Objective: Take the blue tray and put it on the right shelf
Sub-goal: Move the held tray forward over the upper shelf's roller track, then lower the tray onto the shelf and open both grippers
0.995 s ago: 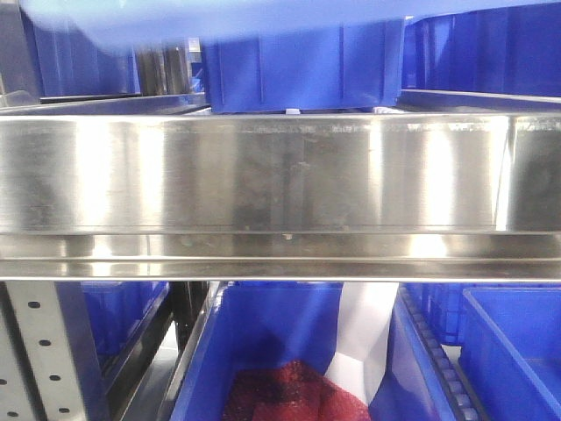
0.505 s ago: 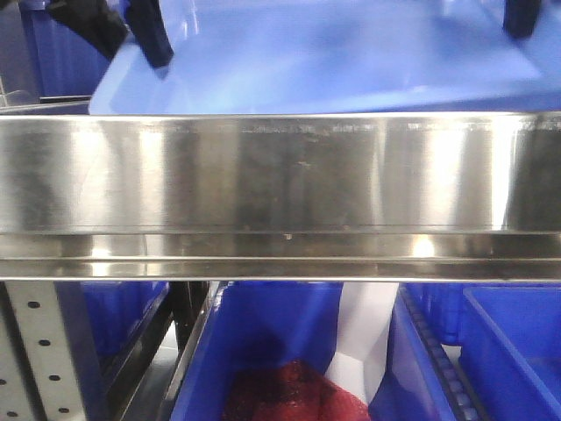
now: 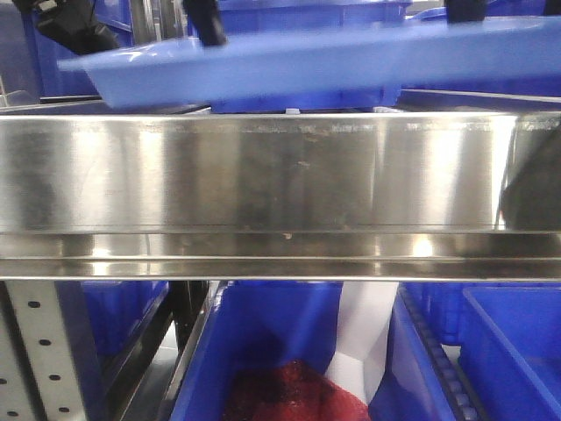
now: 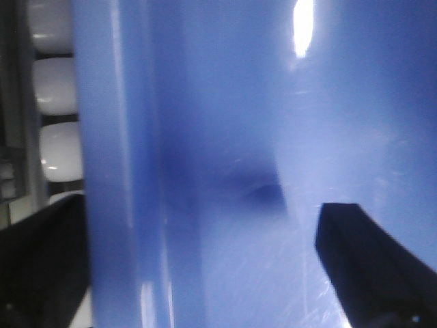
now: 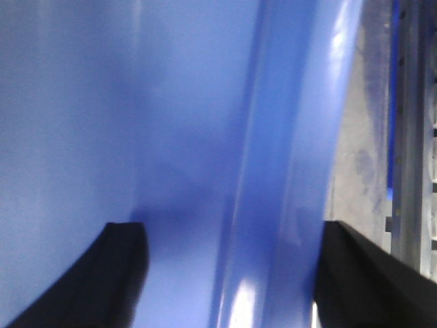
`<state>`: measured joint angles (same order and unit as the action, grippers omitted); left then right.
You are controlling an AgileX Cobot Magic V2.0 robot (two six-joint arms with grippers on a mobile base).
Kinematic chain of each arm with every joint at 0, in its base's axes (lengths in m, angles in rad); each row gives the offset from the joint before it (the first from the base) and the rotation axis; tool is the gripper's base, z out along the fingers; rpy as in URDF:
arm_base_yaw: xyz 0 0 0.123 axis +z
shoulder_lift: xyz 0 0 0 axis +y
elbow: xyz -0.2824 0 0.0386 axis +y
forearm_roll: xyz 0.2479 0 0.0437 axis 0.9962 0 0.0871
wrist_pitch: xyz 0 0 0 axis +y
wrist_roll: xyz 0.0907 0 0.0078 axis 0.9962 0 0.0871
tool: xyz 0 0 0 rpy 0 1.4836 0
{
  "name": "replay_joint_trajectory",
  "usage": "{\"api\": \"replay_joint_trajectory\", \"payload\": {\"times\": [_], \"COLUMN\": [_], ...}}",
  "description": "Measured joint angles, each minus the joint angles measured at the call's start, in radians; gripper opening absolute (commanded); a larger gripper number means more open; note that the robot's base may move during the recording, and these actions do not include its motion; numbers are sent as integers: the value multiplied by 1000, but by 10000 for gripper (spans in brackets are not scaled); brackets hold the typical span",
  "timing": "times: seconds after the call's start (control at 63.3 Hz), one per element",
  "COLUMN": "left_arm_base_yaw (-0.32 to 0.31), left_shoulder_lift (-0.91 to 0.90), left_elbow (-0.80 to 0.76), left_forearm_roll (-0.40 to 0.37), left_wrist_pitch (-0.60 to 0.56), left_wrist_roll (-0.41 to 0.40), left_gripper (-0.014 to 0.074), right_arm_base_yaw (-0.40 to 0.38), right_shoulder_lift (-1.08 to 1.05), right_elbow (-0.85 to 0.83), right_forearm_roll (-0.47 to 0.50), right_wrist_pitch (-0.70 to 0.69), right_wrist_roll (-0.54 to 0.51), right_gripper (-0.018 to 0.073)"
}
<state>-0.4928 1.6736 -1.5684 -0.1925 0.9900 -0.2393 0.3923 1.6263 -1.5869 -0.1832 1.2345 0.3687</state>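
Steel shelf [image 3: 280, 175], dark-blue bin [image 3: 302, 101] on it behind the lip

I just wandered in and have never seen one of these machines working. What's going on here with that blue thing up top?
A two-armed robot is carrying the blue tray, one gripper on each end. The left gripper and right gripper each straddle the tray's rim. The tray sits slightly tilted just above the shiny front lip of the right shelf, not visibly set down yet. Dark-blue bins stand behind it and more below.
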Motion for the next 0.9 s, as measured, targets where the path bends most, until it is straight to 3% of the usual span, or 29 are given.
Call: {"api": "replay_joint_trajectory", "payload": {"times": [0.126,0.363,0.49,0.584,0.742,0.869,0.9], "left_arm_base_yaw": [-3,-6,-17,-52,-159,-244,-262], "left_shoulder_lift": [0,0,-38,-119,-304,-469,-522], "left_elbow": [-4,-20,-28,-30,-3,108,155], "left_forearm_roll": [10,112,125,146,239,271,275], "left_wrist_pitch": [10,120,127,127,106,51,25], "left_wrist_roll": [7,11,11,11,15,18,18], "left_gripper": [575,556,512,415,162,-53,-44], "right_arm_base_yaw": [2,6,7,7,7,7,7], "right_shoulder_lift": [0,-5,-60,-134,-314,-487,-546], "right_elbow": [0,-1,-1,4,93,249,296], "right_forearm_roll": [-2,-21,-21,-21,-21,-21,-21], "right_wrist_pitch": [-10,-15,-30,-37,-72,-115,-130], "right_wrist_roll": [0,-1,-4,-9,-47,-79,-86], "right_gripper": [595,583,482,319,48,23,23]}}
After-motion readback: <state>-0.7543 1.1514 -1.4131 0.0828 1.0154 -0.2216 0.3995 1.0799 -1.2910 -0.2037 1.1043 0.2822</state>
